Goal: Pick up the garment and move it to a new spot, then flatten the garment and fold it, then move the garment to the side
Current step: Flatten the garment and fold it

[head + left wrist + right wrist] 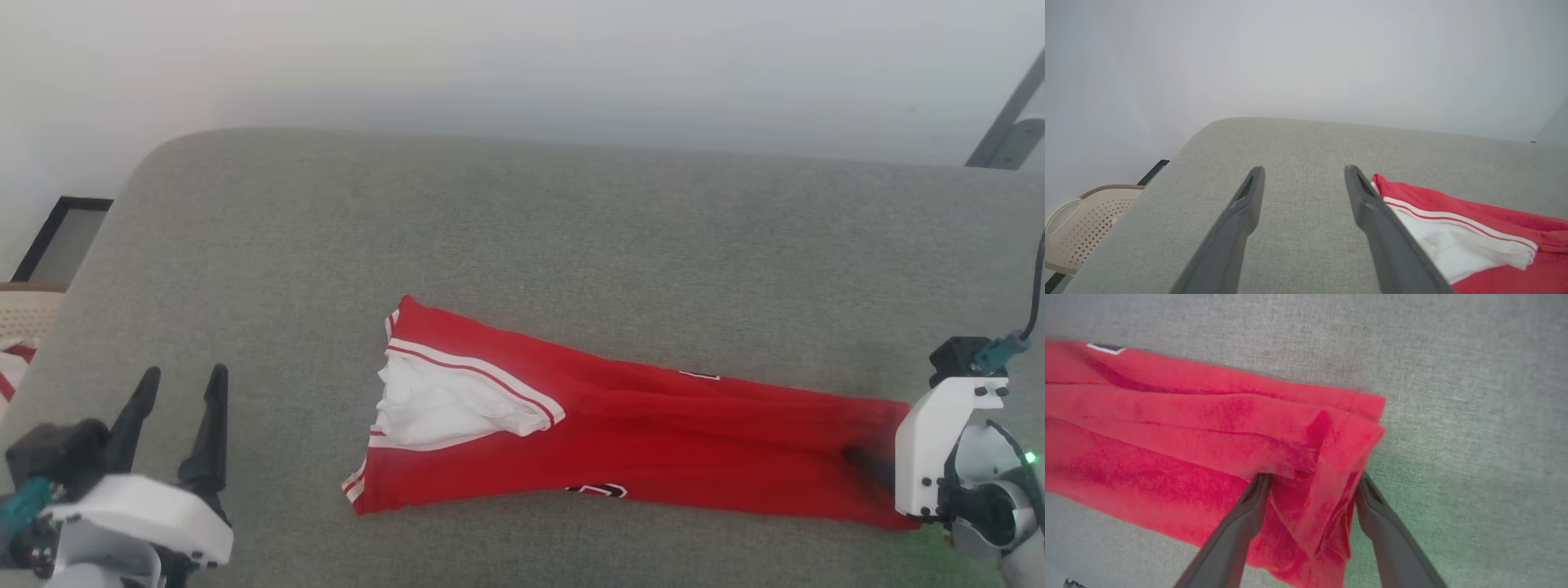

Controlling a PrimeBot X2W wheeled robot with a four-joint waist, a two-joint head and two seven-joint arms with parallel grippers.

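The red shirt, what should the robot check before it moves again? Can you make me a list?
1. Shirt lies in a long folded strip on the grey cushion: ok.
2. Right fingers are open, with the shirt's plain red end between them: ok.
3. Right fingers are shut on the cloth: not ok, they stand open.
4. Left fingers are open, above bare cushion, well away from the shirt's white end: ok.
5. How many cloth layers the right fingers would catch: cannot tell.
6. Bare cushion beyond the shirt for moving it: ok.
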